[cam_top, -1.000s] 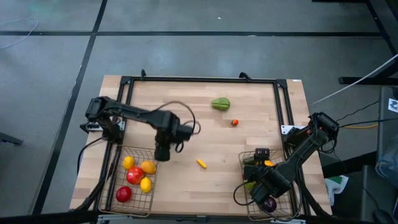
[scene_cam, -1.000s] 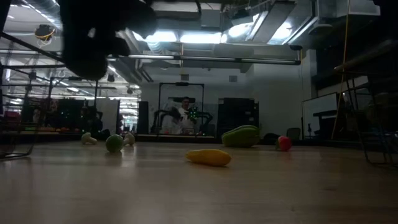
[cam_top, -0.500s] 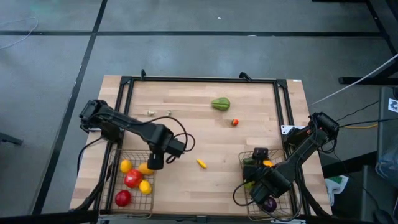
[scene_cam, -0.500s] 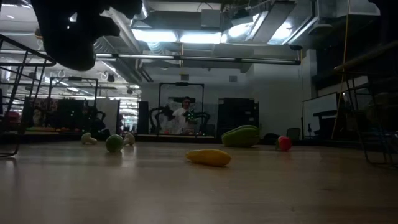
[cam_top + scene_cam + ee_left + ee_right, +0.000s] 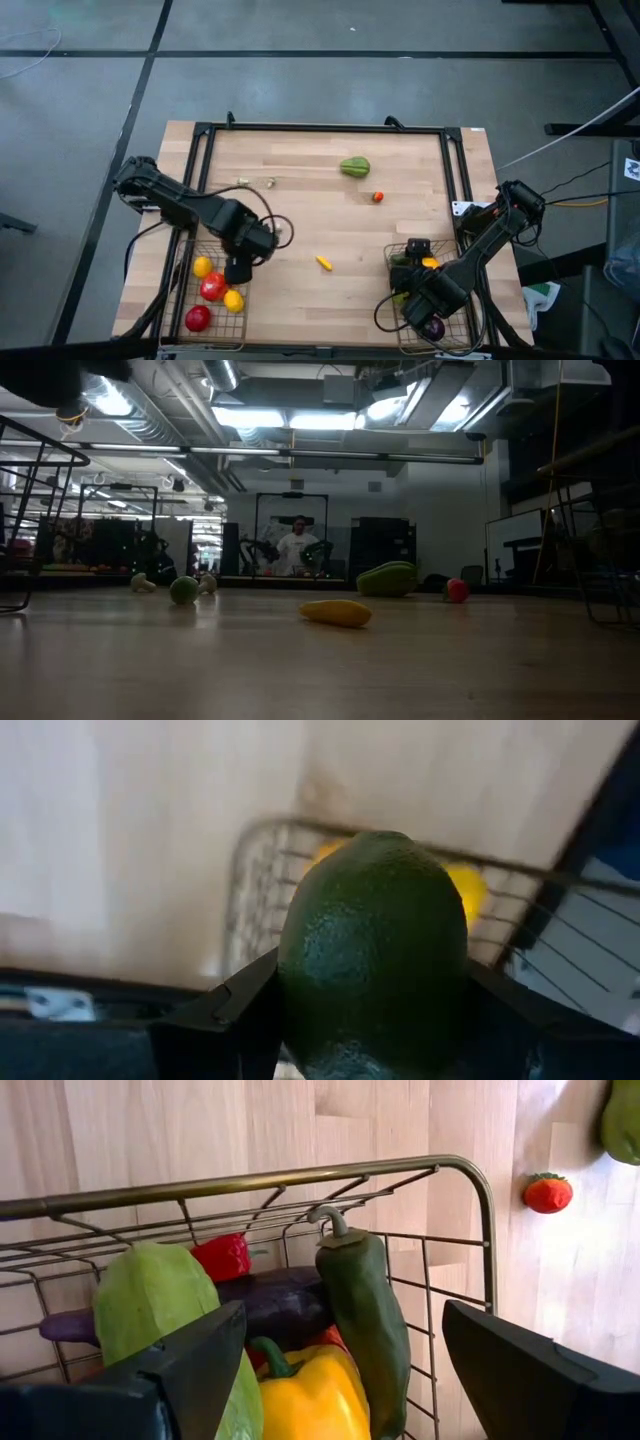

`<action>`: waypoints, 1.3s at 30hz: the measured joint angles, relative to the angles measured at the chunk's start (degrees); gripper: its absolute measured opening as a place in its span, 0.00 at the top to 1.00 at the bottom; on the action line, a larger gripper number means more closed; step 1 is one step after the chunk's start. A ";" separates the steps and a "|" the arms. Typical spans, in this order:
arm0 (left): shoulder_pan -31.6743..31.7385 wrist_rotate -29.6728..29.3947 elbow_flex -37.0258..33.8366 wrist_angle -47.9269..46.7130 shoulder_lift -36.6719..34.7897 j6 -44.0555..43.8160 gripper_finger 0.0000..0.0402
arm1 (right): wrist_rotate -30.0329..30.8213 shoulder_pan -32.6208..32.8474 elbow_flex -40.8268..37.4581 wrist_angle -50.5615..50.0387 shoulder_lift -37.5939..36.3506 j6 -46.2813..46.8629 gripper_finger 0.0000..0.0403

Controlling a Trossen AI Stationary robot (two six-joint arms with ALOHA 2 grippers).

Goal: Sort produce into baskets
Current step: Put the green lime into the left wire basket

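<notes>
My left gripper (image 5: 238, 270) hangs over the far right corner of the left basket (image 5: 190, 320), shut on a dark green lime (image 5: 372, 950). That basket holds yellow (image 5: 203, 266) and red (image 5: 213, 288) produce. My right gripper (image 5: 432, 303) stands open above the right basket (image 5: 300, 1178), its fingers touching nothing. Under it lie a yellow pepper (image 5: 315, 1385), a dark green pepper (image 5: 368, 1315), a pale green piece (image 5: 150, 1305) and a purple aubergine (image 5: 270, 1302). My left gripper pinches the lime by its two opposite sides (image 5: 295, 990) between its two fingers (image 5: 235, 1020). The fingers come from above, pointing down. The lime is lifted clear, above the basket's corner.
On the bare table lie a yellow piece (image 5: 323, 263), a small red strawberry (image 5: 377, 197), a large green piece (image 5: 354, 166) and two small pale pieces (image 5: 242, 182) at the far left. A black frame (image 5: 320, 128) runs round the table.
My left gripper has carried the lime toward the table's near left, from the open wood to above the left basket's corner. It has risen and rolled about its own line. The lime stays in the hold. In the low view the arm has gone up almost out of the picture.
</notes>
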 joint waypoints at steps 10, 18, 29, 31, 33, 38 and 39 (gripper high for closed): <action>-8.90 -0.39 -0.17 0.42 0.05 -12.07 0.45 | 0.00 0.00 0.00 0.11 0.00 0.00 0.16; -12.88 -5.21 -0.15 0.57 0.04 -13.14 0.45 | 0.00 -0.02 0.00 0.13 0.00 0.00 0.16; -14.09 -5.18 -0.15 0.66 0.05 -13.14 0.36 | 0.00 -0.02 0.00 0.15 0.00 0.00 0.16; -14.08 -5.20 -0.15 0.66 0.05 -13.07 0.33 | 0.00 -0.01 0.00 0.15 0.00 0.00 0.16; -14.08 -5.20 -0.16 0.66 0.05 -13.05 0.31 | 0.00 -0.02 0.00 0.17 0.00 0.00 0.16; -14.08 -5.20 -0.15 0.66 0.05 -12.67 0.30 | 0.30 0.00 0.00 0.76 0.00 -0.02 0.16; -14.08 -5.20 -0.15 0.68 0.05 -12.66 0.30 | 0.75 -0.05 0.00 1.16 0.00 -0.19 0.16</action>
